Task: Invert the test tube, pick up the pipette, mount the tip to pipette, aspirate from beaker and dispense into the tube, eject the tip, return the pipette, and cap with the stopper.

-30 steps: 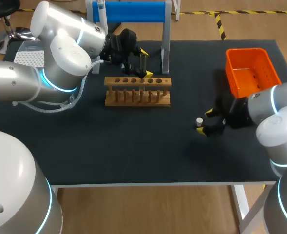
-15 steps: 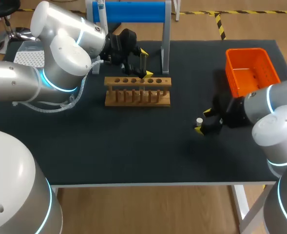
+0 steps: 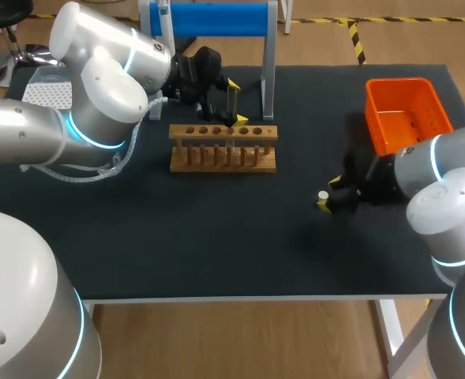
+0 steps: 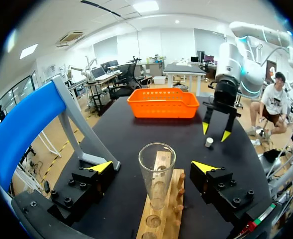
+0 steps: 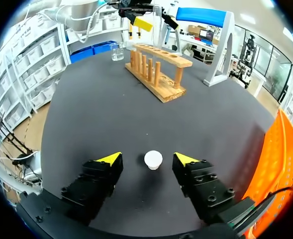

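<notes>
My right gripper (image 5: 148, 159) stood open astride the small white cylindrical stopper (image 5: 153, 160), well apart from the wooden test-tube rack (image 5: 158, 69), so I judged it best to centre, lower squarely, then close gently.

You can tell that the test tube (image 4: 156, 172) sits in the wooden rack (image 4: 162, 223), itself fully in view; your right arm (image 3: 445, 185) covers a corner of the orange basket (image 3: 398, 82).

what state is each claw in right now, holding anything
left claw: open, tube stands between its fingers, not gripped
right claw: open, stopper lies between its fingers, not gripped
</notes>
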`<move>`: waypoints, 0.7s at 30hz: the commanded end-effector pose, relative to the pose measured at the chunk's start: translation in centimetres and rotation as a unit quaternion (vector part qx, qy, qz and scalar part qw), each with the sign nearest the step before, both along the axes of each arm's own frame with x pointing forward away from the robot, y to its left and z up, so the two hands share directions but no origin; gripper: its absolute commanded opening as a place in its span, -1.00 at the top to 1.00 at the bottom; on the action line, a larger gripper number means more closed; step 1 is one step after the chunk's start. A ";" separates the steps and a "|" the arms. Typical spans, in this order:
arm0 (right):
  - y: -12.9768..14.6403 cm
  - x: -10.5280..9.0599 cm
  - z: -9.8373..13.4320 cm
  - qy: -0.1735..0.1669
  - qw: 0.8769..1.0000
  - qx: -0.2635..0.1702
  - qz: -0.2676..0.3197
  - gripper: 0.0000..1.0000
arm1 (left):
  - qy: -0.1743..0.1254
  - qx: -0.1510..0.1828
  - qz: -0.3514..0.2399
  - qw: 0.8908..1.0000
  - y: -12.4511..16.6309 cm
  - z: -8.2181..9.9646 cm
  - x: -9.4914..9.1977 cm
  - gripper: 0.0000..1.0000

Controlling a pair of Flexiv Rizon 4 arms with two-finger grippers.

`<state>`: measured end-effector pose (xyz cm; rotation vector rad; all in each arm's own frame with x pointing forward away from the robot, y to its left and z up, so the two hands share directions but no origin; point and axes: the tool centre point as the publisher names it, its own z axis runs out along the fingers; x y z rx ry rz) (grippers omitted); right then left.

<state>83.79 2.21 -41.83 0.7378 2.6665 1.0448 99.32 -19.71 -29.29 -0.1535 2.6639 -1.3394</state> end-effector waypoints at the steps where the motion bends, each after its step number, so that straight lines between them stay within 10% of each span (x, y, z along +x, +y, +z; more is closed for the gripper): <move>1: 0.1 0.1 0.0 0.002 1.000 -0.001 0.001 -0.17 | 0.001 0.001 0.000 1.000 -0.1 0.0 0.1 -1.00; 21: 0.2 0.3 -0.8 0.000 1.000 0.005 -0.006 -0.04 | 0.001 0.001 0.000 1.000 -0.1 0.0 0.1 -1.00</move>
